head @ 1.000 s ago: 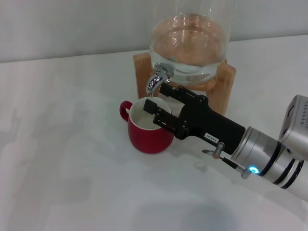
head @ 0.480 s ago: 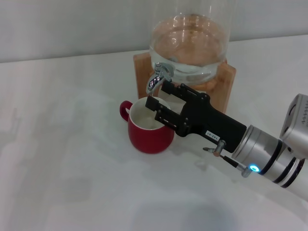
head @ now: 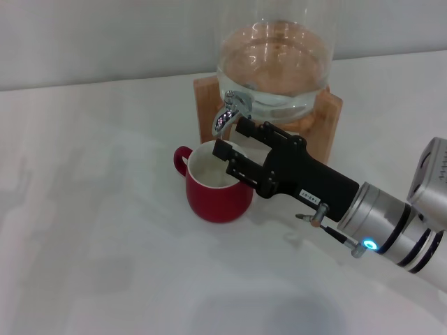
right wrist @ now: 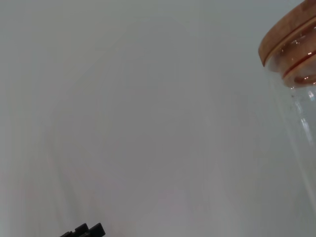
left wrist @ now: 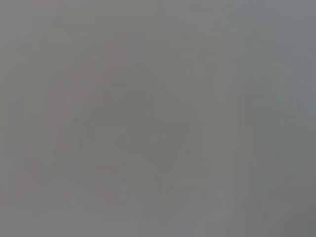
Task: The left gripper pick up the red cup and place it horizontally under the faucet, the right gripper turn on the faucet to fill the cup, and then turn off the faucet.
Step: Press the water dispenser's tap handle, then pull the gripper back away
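From the head camera, the red cup (head: 215, 183) is standing upright on the white table (head: 91, 230), right under the faucet (head: 230, 112). Its handle is pointing to about 10 o'clock. The faucet is sticking out of a glass jar (head: 274, 70) that is sitting on a wooden stand (head: 328, 115), at 12 o'clock from the cup. The right gripper (head: 232, 139) is reaching in from 4 o'clock. Its jaws are standing a little apart, one just below the faucet and one over the cup's rim. I cannot tell if they are touching the faucet, and they are not holding anything.

The left wrist camera is showing only grey blur, so the left gripper is not showing anywhere.

The right wrist camera is showing a plain wall, the jar top with its wooden lid (right wrist: 291, 37), and a bit of black gripper at the picture's edge.
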Tool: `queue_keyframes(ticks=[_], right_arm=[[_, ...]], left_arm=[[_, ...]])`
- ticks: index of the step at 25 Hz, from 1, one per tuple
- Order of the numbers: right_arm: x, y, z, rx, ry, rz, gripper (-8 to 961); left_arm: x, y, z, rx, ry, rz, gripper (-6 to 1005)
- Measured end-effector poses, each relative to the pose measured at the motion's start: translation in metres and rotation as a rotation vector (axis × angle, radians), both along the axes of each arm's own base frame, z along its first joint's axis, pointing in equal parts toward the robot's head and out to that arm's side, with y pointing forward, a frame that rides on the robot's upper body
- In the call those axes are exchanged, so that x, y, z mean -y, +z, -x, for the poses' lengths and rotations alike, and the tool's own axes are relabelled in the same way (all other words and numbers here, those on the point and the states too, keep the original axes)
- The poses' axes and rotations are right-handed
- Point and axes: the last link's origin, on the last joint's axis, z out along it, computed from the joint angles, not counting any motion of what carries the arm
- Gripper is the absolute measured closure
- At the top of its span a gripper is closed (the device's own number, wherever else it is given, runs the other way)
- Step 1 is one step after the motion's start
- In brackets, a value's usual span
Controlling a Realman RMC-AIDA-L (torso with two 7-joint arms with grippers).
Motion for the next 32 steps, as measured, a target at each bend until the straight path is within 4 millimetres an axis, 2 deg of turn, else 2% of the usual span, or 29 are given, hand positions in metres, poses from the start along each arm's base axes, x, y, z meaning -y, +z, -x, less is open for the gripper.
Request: queue_keyframes(ticks=[32], right_arm=[[-0.0024,0.0055,-0.0043,-0.015,-0.029,-0.032,294]], left_arm=[[0.0003,-0.001,-0.0004,-0.004,-0.004,0.006,250]])
